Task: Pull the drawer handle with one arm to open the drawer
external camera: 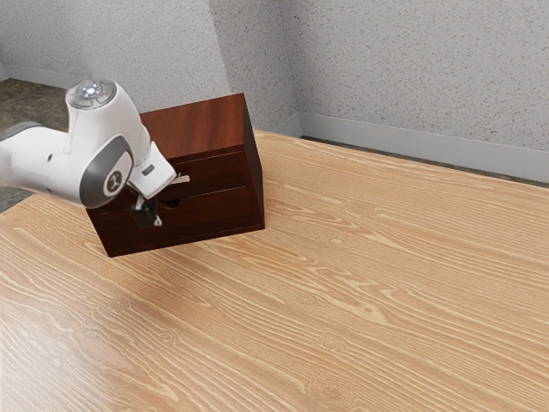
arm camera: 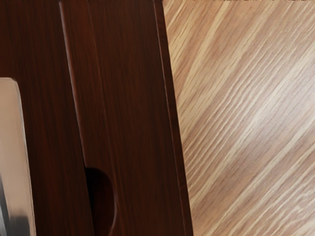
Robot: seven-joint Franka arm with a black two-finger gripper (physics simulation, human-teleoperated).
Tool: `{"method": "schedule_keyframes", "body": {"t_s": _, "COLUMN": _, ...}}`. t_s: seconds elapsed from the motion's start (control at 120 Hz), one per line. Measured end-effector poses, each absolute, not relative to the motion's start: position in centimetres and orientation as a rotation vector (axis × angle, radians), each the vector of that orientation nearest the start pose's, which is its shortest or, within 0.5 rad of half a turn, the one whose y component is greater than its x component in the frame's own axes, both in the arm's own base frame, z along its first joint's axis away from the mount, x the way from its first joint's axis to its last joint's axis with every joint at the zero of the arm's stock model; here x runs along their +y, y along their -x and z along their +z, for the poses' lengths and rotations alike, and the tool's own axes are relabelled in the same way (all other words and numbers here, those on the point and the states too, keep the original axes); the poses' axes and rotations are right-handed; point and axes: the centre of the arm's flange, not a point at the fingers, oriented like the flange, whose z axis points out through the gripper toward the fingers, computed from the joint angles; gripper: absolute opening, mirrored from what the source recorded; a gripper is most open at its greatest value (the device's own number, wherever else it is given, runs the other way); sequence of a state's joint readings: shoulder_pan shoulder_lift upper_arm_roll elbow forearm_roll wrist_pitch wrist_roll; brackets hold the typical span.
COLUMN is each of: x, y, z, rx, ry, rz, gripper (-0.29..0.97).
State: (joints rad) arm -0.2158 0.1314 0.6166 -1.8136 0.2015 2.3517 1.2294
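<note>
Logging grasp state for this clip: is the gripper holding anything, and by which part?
It cannot be told. The gripper is at the drawer front, close by the pale handle, but whether it grips the handle is hidden.

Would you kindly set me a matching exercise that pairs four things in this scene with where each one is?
Things:
1. dark reddish-brown wooden drawer box
2. white robot arm
3. light wood-grain table
4. grey speckled wall

Places:
a. rises behind the table
b. stands on the table
c. reaches in from the exterior view's left
d. carries the box

Pairs: 1-b, 2-c, 3-d, 4-a.
</note>
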Motion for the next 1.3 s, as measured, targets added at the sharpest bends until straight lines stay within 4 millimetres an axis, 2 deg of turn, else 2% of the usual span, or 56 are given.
{"method": "schedule_keyframes", "body": {"t_s": 0.283, "x": 22.8, "y": -58.0, "z": 52.1, "rx": 1.245, "ry": 2.366, "rz": -0.172, "gripper": 0.68}}
{"method": "schedule_keyframes", "body": {"t_s": 1.125, "x": 20.9, "y": -51.8, "z": 53.2, "rx": 1.336, "ry": 2.403, "rz": -0.289, "gripper": 0.63}}
{"method": "schedule_keyframes", "body": {"t_s": 1.3, "x": 20.4, "y": -50.6, "z": 52.9, "rx": 1.362, "ry": 2.406, "rz": -0.302, "gripper": 0.67}}
